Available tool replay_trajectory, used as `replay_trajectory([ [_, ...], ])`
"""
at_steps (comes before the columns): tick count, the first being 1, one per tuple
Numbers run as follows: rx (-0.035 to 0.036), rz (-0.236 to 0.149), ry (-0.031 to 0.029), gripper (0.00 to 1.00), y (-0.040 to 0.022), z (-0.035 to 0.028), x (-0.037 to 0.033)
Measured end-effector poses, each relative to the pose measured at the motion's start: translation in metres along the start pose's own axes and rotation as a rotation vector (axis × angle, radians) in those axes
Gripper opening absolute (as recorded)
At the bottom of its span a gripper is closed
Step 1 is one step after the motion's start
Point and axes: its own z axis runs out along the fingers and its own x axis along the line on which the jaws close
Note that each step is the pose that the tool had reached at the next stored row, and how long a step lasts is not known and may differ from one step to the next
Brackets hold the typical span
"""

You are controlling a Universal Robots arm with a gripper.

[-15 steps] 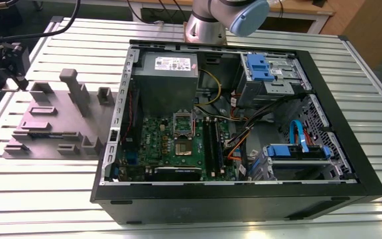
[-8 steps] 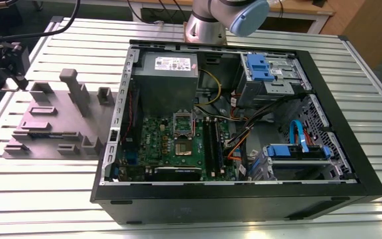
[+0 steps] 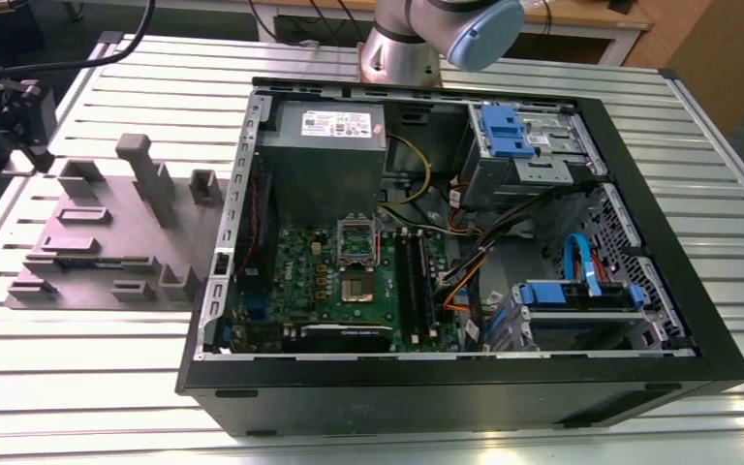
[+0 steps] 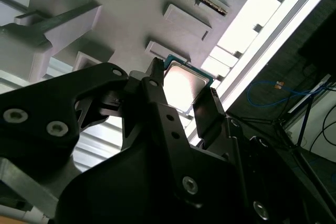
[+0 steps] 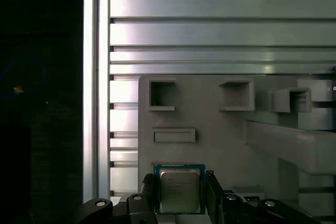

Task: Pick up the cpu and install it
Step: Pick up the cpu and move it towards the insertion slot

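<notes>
I'm looking at a ribbed metal bench (image 3: 88,387) with wooden furniture (image 3: 708,58) behind it. In the exterior view an open case (image 3: 476,397) lies on the bench, motherboard (image 3: 301,281) facing up. The arm's base (image 3: 405,53) is at its twelve o'clock and a grey tray (image 3: 94,237) at its nine o'clock. The cpu (image 5: 181,192) is a flat square with a silver top and a thin green rim. In both wrist views my gripper (image 5: 180,178) is set to the chip's width, clamping it by two opposite edges over the tray, near the bench's edge.
</notes>
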Motion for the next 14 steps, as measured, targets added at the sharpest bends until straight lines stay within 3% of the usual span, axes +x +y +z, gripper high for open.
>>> replay_trajectory([
  [14,-0.0001,0.000,0.0000,0.47,0.0001,-0.0035,-0.0001],
])
